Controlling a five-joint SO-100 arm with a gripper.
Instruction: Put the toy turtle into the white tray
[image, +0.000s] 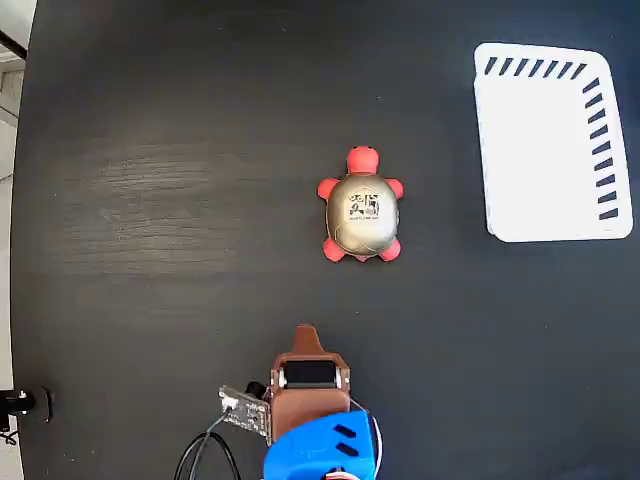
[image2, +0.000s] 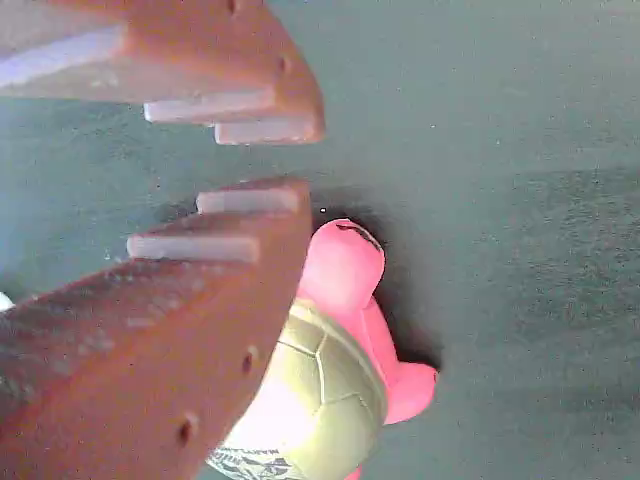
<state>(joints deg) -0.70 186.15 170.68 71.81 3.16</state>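
Note:
The toy turtle (image: 361, 206) sits on the dark table near the middle of the fixed view, its red head pointing up the picture and its gold shell showing a black mark. The white tray (image: 550, 145) lies at the upper right, well apart from the turtle, with nothing in it. My brown gripper (image: 306, 332) hangs below the turtle at the bottom centre, not touching it. In the wrist view the gripper (image2: 305, 160) has its fingers slightly apart with only table between them, and the turtle (image2: 345, 330) shows just beyond the lower finger (image2: 180, 340), which hides part of it.
The dark wood-grain table (image: 150, 200) fills the fixed view. Its left edge runs down the far left, with a small black clamp (image: 22, 403) there. The arm's blue body (image: 325, 450) and a cable (image: 205, 455) sit at the bottom centre.

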